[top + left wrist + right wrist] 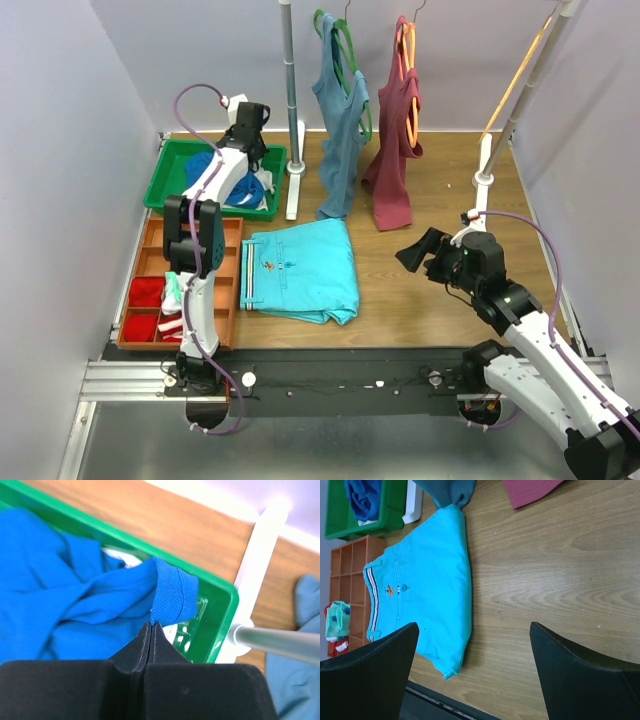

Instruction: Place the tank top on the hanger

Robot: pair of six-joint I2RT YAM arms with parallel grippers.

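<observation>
Bunched tank top (75, 605) in the far-left green bin (222, 622), fold pinched by left fingers (142, 647); right fingers (370, 670) wide apart, empty.

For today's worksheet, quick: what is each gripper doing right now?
Left gripper: closed, pinching the ribbed edge of the royal blue tank top.
Right gripper: open, holding nothing.

tank top (75, 595): royal blue, crumpled in the green bin (156, 182), far left of the worktop (420, 300) | one ribbed hem raised and folded over, pinched in the closed left gripper (151, 626) | hanger (409, 50): thin, light orange, hanging hook-up, far centre-right, nothing draped on it
</observation>
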